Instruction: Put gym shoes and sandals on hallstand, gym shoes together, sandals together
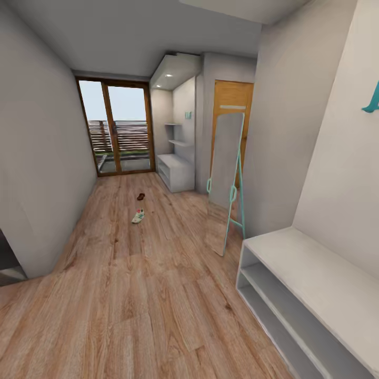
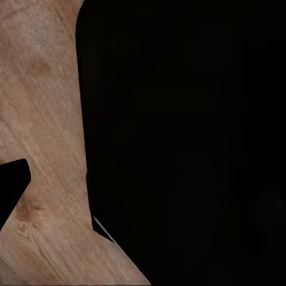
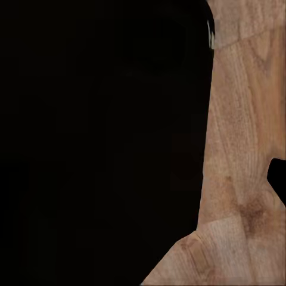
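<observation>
While the corridor floor (image 1: pixel 131 295) stretches ahead in the head view, one gym shoe (image 1: pixel 138 216) is seen lying well down the hall, white with green and red touches, and a dark sandal (image 1: pixel 141 197) is seen just beyond it, nearer the glass door (image 1: pixel 118 129). Only one of each can be made out; the others cannot be picked out at this range. A pale-grey worktop with two open shelf rows (image 1: pixel 310 295) stands close at the right, a teal shape (image 1: pixel 371 100) on the wall above it, which is judged to be the hallstand. A similar white unit (image 1: pixel 176 171) sits at the far end, beside a leaning mirror (image 1: pixel 227 179) with a teal frame.

In both wrist views wood planks are shown past a large black body, so whether either claw is spread or pressed together cannot be told.

Nothing has been collected yet, it is judged; a drive toward the shoes is called for. From here, the mirror could be clipped by the base if the path is kept too far right, and the shoes could be carried to the far white unit by mistake, since the two look alike.
</observation>
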